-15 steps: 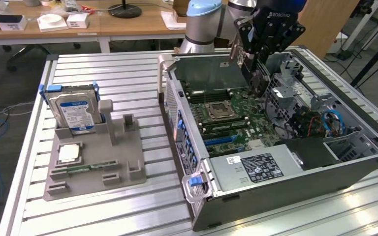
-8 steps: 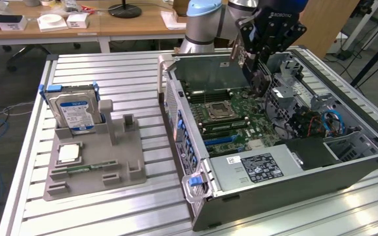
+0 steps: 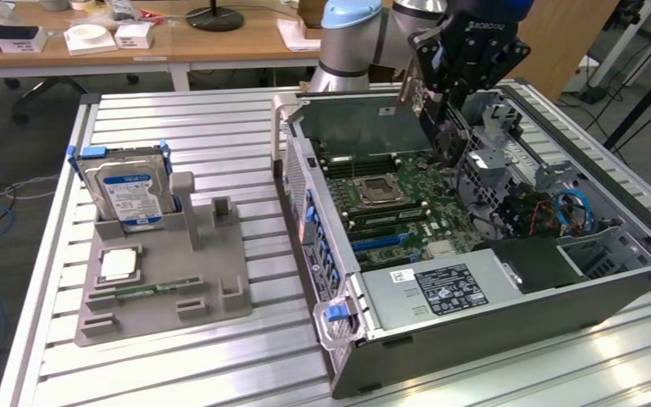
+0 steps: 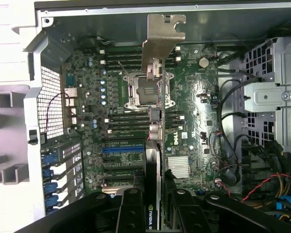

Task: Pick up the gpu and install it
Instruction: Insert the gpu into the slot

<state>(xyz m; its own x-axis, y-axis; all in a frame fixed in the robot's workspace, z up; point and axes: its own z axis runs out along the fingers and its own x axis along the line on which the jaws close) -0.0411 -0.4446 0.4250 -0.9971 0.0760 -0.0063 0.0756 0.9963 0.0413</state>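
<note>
Black fingers (image 4: 131,208) of the gripper (image 4: 155,211) are clenched on the gpu (image 4: 154,124), a thin flat expansion card with a dark face and a green board, seen edge-on in the wrist view. Its silver metal bracket (image 4: 163,39) is the end farthest from the hand. The card is held on edge above the open grey metal computer case (image 3: 507,339), directly below the hand, over the green motherboard (image 4: 194,121) and the square silver processor socket (image 4: 146,90). The card's lower edge does not touch the board. Well apart from the hand, outside the case, a silver hard drive with a blue-white label (image 3: 128,191) stands upright in a grey moulded fixture (image 3: 156,297) on the ribbed aluminium table (image 3: 235,119).
</note>
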